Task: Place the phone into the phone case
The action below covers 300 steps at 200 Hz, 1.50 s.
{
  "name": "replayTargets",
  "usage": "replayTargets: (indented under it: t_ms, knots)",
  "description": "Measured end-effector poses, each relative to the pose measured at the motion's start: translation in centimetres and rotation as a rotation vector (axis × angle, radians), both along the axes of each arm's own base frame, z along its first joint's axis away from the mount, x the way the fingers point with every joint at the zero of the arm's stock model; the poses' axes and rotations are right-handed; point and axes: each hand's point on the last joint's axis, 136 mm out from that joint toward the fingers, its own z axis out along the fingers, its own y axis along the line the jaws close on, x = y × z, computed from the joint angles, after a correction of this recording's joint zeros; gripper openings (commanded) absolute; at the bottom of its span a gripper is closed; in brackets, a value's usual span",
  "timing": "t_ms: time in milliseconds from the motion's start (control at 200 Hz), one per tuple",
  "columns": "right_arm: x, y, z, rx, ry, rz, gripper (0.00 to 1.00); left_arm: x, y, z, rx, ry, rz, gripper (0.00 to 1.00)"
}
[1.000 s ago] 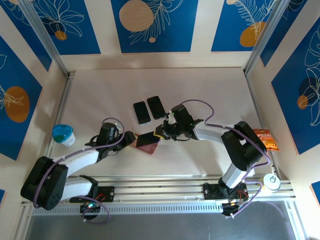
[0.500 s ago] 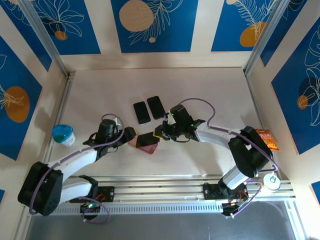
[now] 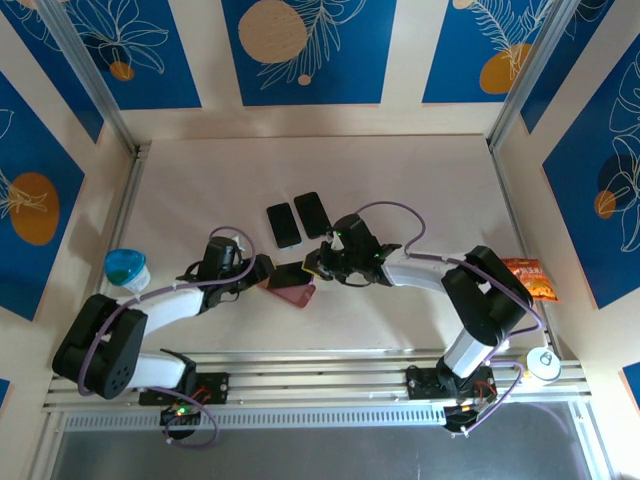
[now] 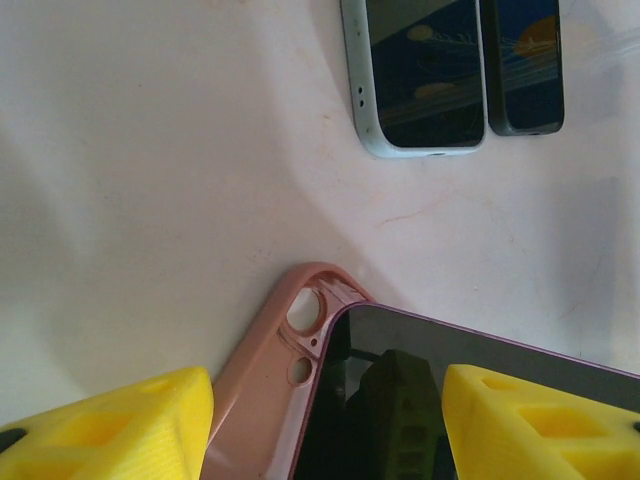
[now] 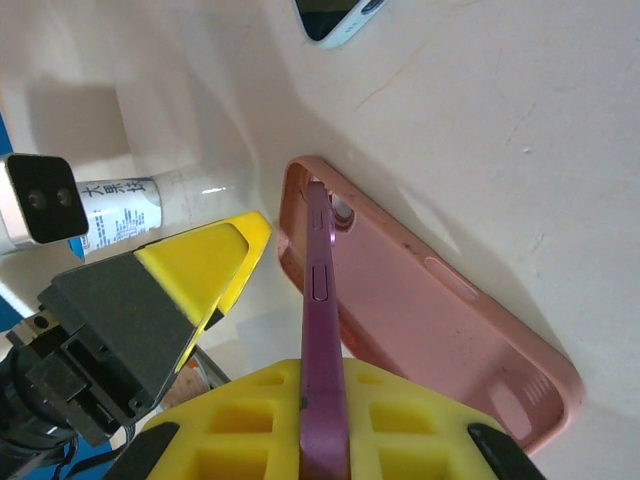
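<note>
"Phone (image 5: 318, 300) in its case yet?"

"No. It is screen up, tilted over the pink case (image 5: 430, 320), which lies otherwise empty on the desk (image 3: 420, 190). The right jaws are clamped on the phone."

"Left jaws?"

"Part open, straddling the case end, gripping nothing I can see. There's Chinese print on the white tub (image 5: 120, 205). Two other phones (image 3: 283, 224) lie just beyond, with bare desk behind."
</note>
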Motion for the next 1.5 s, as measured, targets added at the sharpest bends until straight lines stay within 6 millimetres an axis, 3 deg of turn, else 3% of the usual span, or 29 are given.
replayTargets:
  t_ms: [325,840,1020,1255,1500]
  knots:
    - [0.0,0.0,-0.3,0.011,0.002,-0.01,0.0,-0.1,-0.7,-1.0,-0.043,-0.006,-0.015,0.62]
    - [-0.1,-0.3,-0.4,-0.02,-0.051,0.065,0.0,-2.1,-2.3,0.6,-0.125,0.001,-0.052,0.63]
    - [0.1,-0.1,-0.6,-0.022,-0.064,0.096,0.0,-2.5,-1.9,-0.1,-0.101,0.029,-0.044,0.63]
    - [0.1,0.3,-0.8,-0.012,-0.063,0.117,0.0,-1.8,-0.8,0.6,-0.067,0.015,0.001,0.65]
    - [0.2,0.3,-0.9,-0.01,-0.06,0.118,0.0,-0.7,-0.9,1.6,-0.047,-0.016,-0.003,0.64]
